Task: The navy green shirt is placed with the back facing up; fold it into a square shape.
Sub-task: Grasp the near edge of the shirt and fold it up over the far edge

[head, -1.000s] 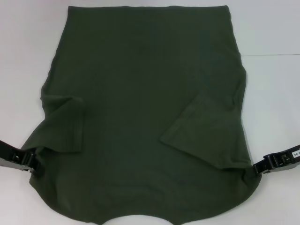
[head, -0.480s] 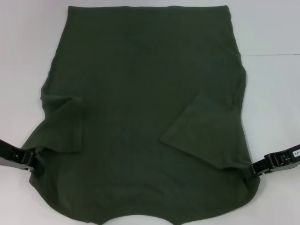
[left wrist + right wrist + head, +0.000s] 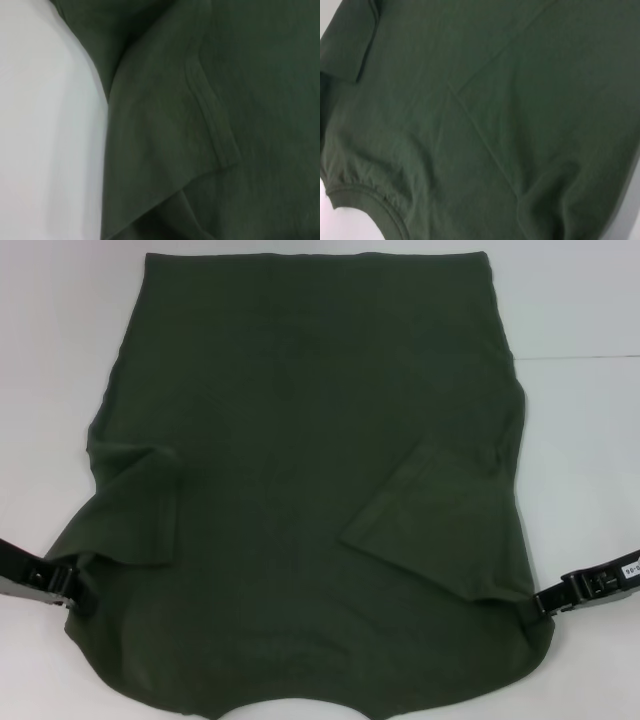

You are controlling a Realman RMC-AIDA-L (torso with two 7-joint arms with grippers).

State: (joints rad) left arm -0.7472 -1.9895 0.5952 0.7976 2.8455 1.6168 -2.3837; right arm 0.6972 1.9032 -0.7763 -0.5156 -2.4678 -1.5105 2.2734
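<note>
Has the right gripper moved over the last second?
No. The right gripper has stayed in place, judged against the folded sleeve, which stayed put.

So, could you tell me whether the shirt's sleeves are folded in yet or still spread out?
Folded in: on the navy green shirt, both sleeves lie over the back, left sleeve and right sleeve. The body is still spread flat.

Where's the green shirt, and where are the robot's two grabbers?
navy green shirt (image 3: 310,440), head view, middle of its back.
left gripper (image 3: 68,582), head view, tip at the shirt's edge.
right gripper (image 3: 545,602), head view, tip at the shirt's edge.
</note>
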